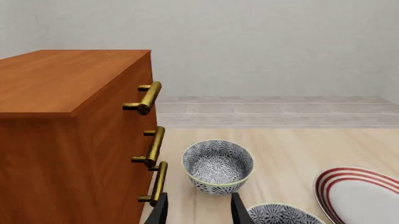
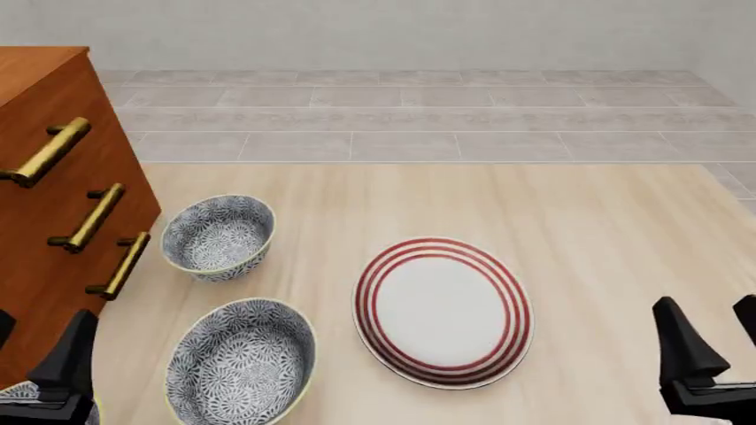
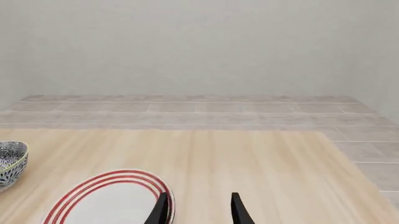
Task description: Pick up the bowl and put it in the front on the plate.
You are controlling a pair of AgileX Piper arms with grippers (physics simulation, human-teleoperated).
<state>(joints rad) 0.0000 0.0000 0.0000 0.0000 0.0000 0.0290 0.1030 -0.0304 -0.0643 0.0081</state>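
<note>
Two bowls of the same blue-grey floral pattern stand left of the plate (image 2: 443,310): a far bowl (image 2: 219,235) beside the cabinet and a near bowl (image 2: 243,365). A sliver of a third bowl (image 2: 14,392) shows at the bottom left corner. Which one the task means I cannot tell. The plate is white with red rings and lies bare. My left gripper (image 2: 38,345) is open by the cabinet's near corner; in its wrist view, the left gripper (image 1: 199,212) points at the far bowl (image 1: 218,165). My right gripper (image 2: 713,332) is open, right of the plate (image 3: 106,200).
An orange-brown wooden cabinet (image 2: 35,221) with three brass drawer handles (image 2: 88,217) fills the left side of the table, close to the far bowl. The table's far edge (image 2: 426,164) meets a tiled floor, and its right edge runs past the right gripper.
</note>
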